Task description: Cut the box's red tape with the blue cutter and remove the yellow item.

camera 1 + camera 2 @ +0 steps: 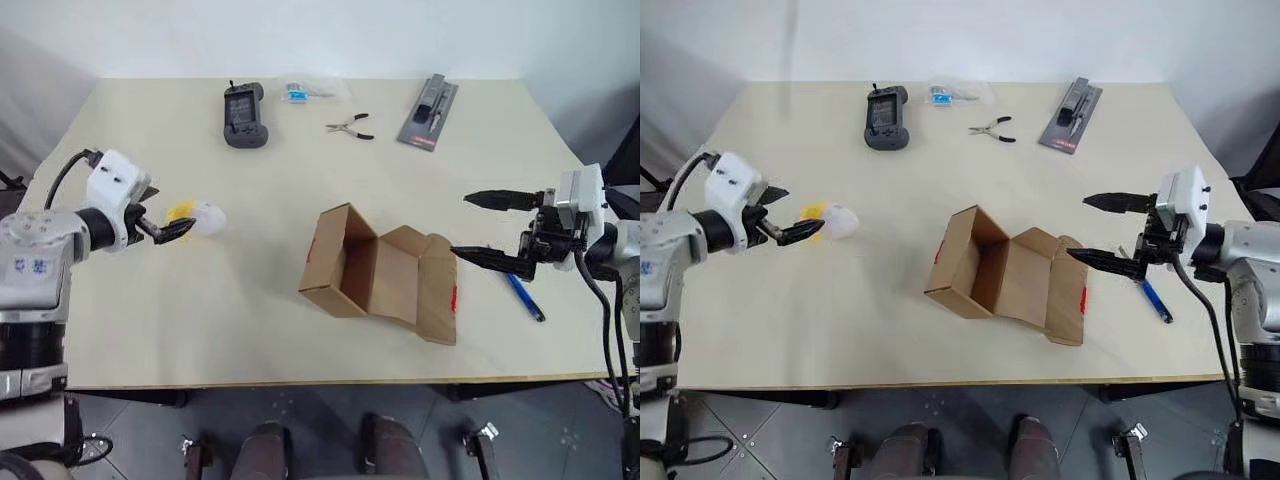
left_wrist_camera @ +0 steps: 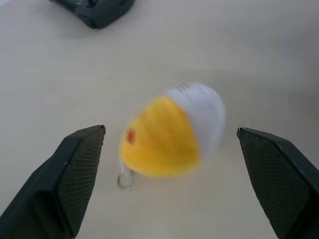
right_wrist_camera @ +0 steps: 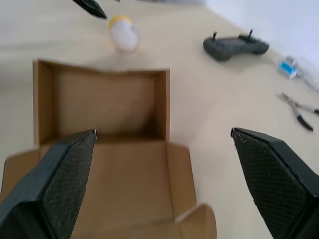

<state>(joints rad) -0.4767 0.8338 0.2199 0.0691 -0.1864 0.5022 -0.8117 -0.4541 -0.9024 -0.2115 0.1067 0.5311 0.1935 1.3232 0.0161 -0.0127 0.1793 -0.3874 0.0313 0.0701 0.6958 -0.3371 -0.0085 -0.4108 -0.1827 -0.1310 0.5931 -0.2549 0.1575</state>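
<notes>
A lab or test workshop. A plain pale table (image 1: 300, 340) stands against bare white walls, with pliers (image 1: 351, 126), a handheld controller (image 1: 243, 113) and a packaged tool (image 1: 429, 113) toward twelve o'clock.

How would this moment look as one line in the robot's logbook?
box: open, empty | yellow item: on table, out of box | left gripper: open near it | right gripper: open by box | blue cutter: on table

Cream table (image 1: 300, 180) — box (image 1: 380, 272), cutter (image 1: 524, 297)
</notes>
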